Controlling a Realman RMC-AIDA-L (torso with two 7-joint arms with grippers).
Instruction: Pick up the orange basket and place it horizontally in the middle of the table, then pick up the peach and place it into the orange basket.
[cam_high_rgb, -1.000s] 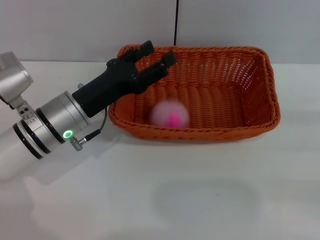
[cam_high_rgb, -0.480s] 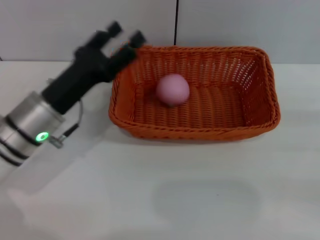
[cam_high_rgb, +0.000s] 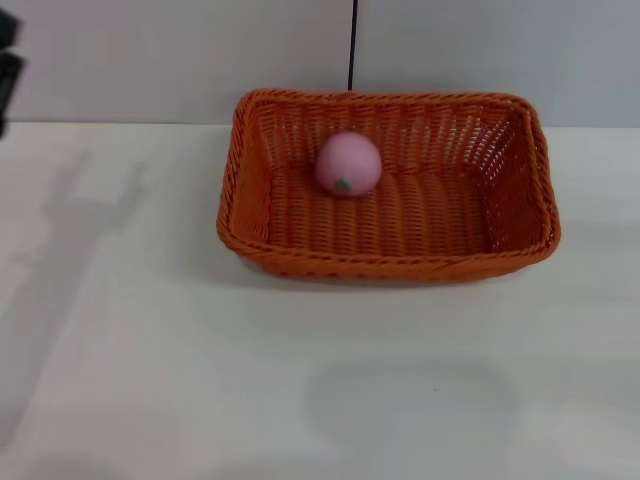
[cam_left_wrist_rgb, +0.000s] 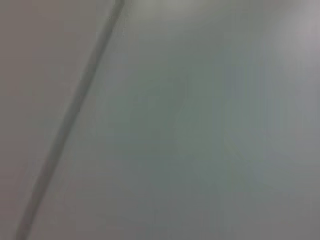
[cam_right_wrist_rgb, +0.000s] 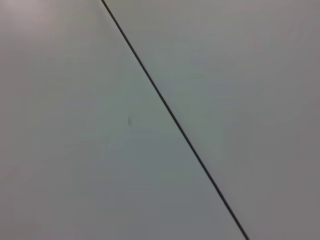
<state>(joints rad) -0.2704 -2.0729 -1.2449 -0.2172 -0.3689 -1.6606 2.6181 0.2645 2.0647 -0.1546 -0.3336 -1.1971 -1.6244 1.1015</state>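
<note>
The left gripper (cam_high_rgb: 5, 62) is showing only at the frame's upper-left edge (finger state unclear); the peach (cam_high_rgb: 349, 164) is sitting inside the orange basket (cam_high_rgb: 388, 260).

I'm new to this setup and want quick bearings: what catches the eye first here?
The orange basket stands out, lying lengthwise at the table's far middle. The pink peach rests inside it, toward the back left. Only a dark sliver of the left gripper shows at the head view's left edge.
</note>
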